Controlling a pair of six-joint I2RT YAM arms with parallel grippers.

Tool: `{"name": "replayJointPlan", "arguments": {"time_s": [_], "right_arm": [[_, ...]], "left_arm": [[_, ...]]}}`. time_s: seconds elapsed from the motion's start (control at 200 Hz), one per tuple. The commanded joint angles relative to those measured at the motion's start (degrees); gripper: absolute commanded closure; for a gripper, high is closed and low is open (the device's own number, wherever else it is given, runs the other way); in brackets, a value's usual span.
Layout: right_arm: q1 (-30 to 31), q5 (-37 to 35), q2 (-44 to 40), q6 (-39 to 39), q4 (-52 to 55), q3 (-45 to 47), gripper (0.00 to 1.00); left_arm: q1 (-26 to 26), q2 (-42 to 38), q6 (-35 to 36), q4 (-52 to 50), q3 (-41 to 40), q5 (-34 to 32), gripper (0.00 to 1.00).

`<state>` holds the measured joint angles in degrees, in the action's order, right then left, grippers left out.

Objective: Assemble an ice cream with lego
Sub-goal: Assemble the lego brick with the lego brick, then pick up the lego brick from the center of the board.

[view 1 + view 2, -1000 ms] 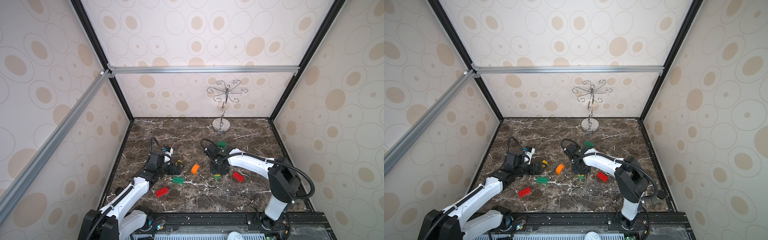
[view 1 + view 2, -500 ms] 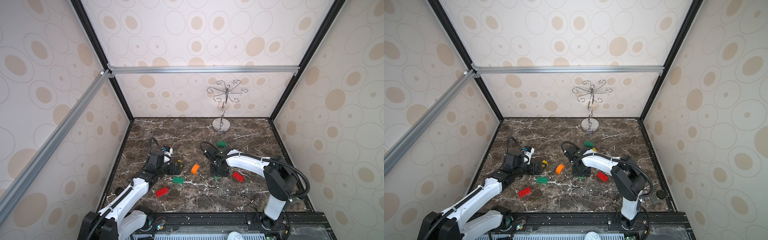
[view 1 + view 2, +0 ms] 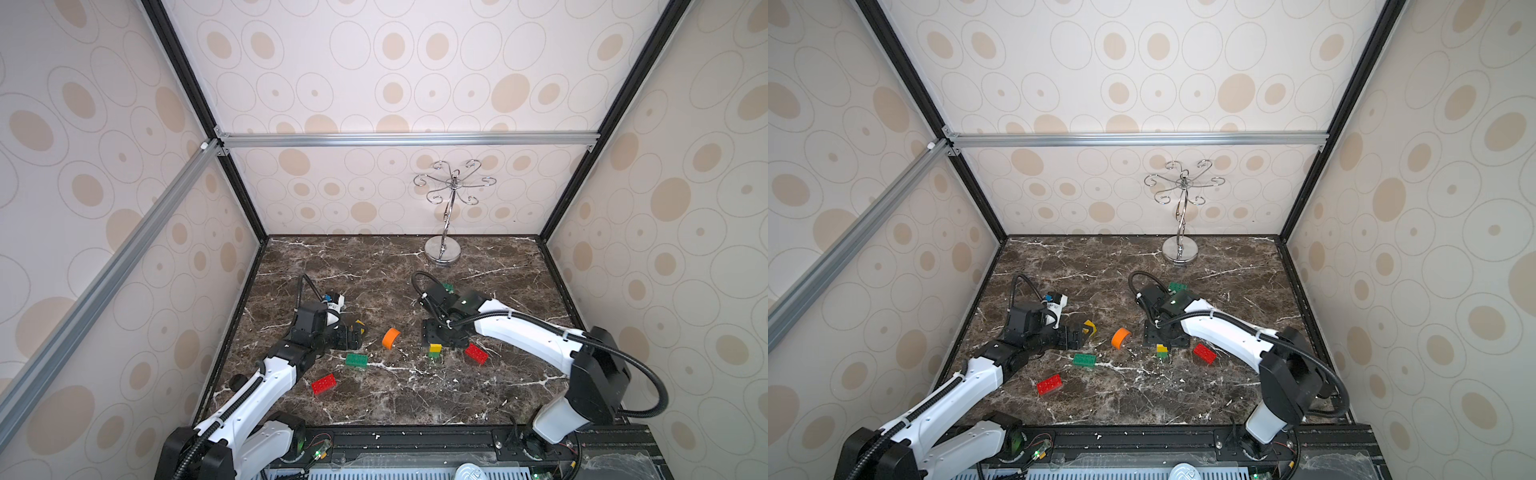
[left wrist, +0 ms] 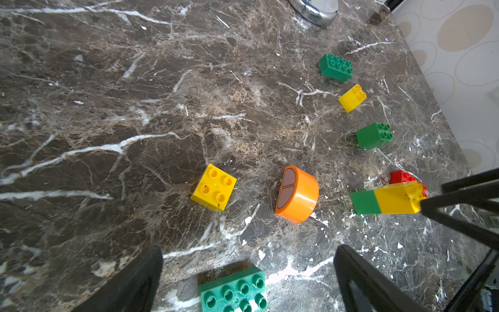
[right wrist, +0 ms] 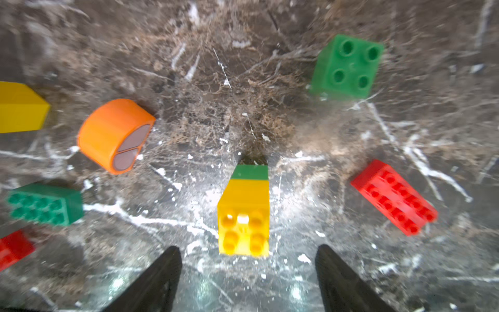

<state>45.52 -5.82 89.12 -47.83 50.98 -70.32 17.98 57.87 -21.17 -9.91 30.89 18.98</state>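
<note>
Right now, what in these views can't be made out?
- Both top views: yellow square brick, partly hidden by the left tool.
- Left wrist view: nearest green oblong brick, cut off by the frame edge; red brick, largely behind the yellow-green stack.
- Right wrist view: blurred throughout, edges soft.

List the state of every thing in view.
yellow-on-green stack: joined, upright, free
right gripper: open above the stack
left gripper: open, empty
orange half-round piece: loose, on its side
yellow square brick: studs up
green square brick: studs up
yellow rounded piece: studs up
near green oblong brick: studs up
far green oblong brick: studs up
left red oblong brick: studs up
right red oblong brick: studs up
metal stand: upright, hooks empty
</note>
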Motion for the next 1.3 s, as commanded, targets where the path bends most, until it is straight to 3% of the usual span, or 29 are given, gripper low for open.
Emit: {"name": "replayJointPlan", "arguments": {"time_s": [0.0, 0.255, 0.615, 1.296], "right_arm": [[-1.38, -2.50, -3.87, -1.18, 5.57, 0.82, 0.16], [-11.86, 1.62, -8.59, 0.95, 3.15, 8.57, 0.14], [-22.11, 7.00, -5.67, 1.13, -3.52, 16.83, 0.10], [-25.10, 7.04, -3.79, -6.31, -13.54, 24.05, 0.05]], "left_arm": [[-0.32, -0.79, 0.25, 0.51, -0.13, -0.45, 0.00], [-0.31, -1.51, 0.16, 0.65, -0.22, -0.67, 0.00], [-0.38, -1.72, 0.05, 0.69, -0.23, -0.64, 0.00], [-0.38, -1.44, 0.07, 0.90, -0.22, -0.81, 0.00]]}}
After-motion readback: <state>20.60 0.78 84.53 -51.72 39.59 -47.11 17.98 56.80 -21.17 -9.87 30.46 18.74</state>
